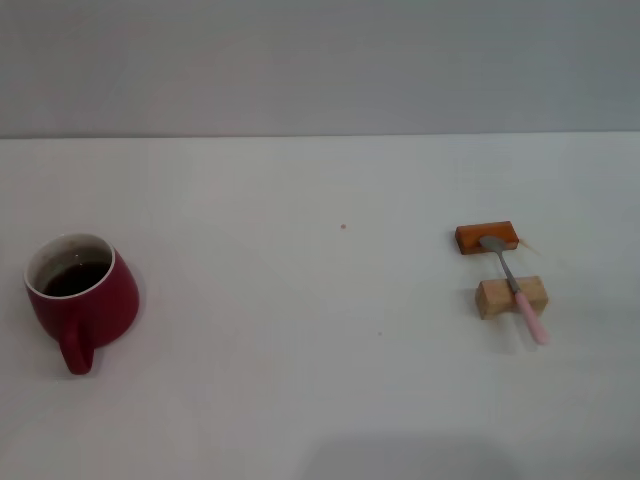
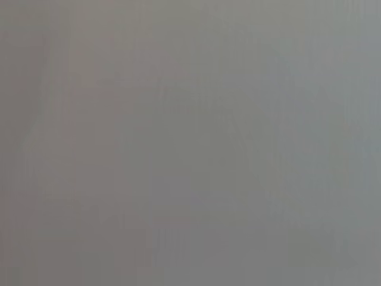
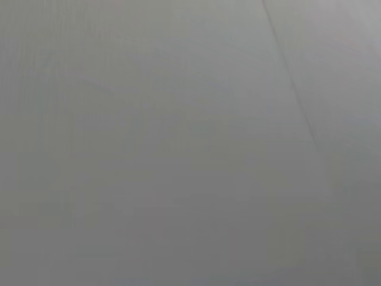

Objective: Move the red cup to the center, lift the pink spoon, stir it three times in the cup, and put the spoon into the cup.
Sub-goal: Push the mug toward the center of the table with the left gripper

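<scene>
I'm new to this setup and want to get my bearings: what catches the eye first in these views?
The red cup stands out at the table's left side, holding dark liquid, its handle turned toward the robot. On the right, the pink spoon lies propped across two small wooden blocks, its bowl on the orange-brown block and its stem over the tan block. No arm or gripper shows in any view; both wrist views show only blank grey.

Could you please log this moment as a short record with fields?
cup: dark red ceramic mug, table's left side, upright, handle toward robot, dark liquid inside
spoon: pink-handled metal spoon, right side, bridging two blocks
blocks: orange-brown wooden block under bowl; tan wooden block under stem
grippers: neither in view
table: white table
</scene>
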You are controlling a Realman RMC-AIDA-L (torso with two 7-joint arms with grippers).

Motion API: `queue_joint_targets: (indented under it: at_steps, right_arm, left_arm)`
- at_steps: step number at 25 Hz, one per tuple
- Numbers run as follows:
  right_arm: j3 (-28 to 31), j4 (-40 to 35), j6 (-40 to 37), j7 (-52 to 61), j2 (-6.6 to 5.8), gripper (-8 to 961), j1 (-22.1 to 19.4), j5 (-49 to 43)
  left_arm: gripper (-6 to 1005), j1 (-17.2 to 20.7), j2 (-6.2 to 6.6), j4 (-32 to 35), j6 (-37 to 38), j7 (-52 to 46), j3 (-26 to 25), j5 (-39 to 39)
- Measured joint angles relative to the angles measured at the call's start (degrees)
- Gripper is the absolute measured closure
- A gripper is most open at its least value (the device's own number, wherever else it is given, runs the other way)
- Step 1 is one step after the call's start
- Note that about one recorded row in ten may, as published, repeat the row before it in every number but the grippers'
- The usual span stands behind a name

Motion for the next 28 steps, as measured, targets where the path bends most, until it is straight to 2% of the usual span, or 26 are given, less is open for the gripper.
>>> queue_joint_targets:
  at_steps: [2, 4, 8, 9, 10, 12, 14, 16, 17, 28]
  right_arm:
    - [0.02, -0.01, 0.00, 0.00, 0.00, 359, 0.00, 0.00]
    - [0.06, -0.01, 0.00, 0.00, 0.00, 359, -0.02, 0.00]
    - [0.08, -0.16, 0.00, 0.00, 0.00, 360, -0.16, 0.02]
    - [0.10, -0.18, 0.00, 0.00, 0.00, 360, -0.17, 0.03]
    - [0.12, -0.19, 0.00, 0.00, -0.03, 360, -0.14, 0.04]
    - [0.13, -0.19, 0.00, 0.00, -0.04, 360, -0.06, 0.06]
    - [0.13, -0.20, 0.00, 0.00, -0.05, 360, -0.03, 0.06]
    - [0.13, -0.24, 0.00, 0.00, -0.09, 360, 0.02, 0.08]
    - [0.14, -0.26, 0.00, 0.00, -0.11, 360, 0.07, 0.08]
    - [0.13, -0.31, 0.00, -0.15, -0.26, 360, 0.84, 0.09]
  left_arm:
    - [900, -0.04, 0.04, 0.66, -0.01, 0.98, 0.01, 0.01]
    - [929, -0.10, 0.09, 1.69, -0.13, 4.15, 0.18, 0.04]
    - [987, -0.10, 0.09, 1.69, -0.13, 4.15, 0.18, 0.04]
    - [1001, 0.24, 0.13, 2.60, -1.75, 10.20, 2.54, 0.15]
    - [1001, 0.43, 0.19, 3.14, -3.24, 14.26, 5.05, 0.16]
    - [1001, 0.45, 0.20, 3.32, -3.42, 15.04, 5.57, 0.16]
    - [1001, 0.48, 0.24, 4.36, -4.10, 19.73, 9.26, 0.17]
    - [1001, 0.51, 0.27, 4.57, -4.29, 20.60, 10.33, 0.17]
    - [1001, 0.72, 0.34, 5.29, -4.62, 22.35, 14.34, 0.16]
    - [1000, 0.46, 0.31, 5.37, -6.86, 25.04, 22.88, 0.12]
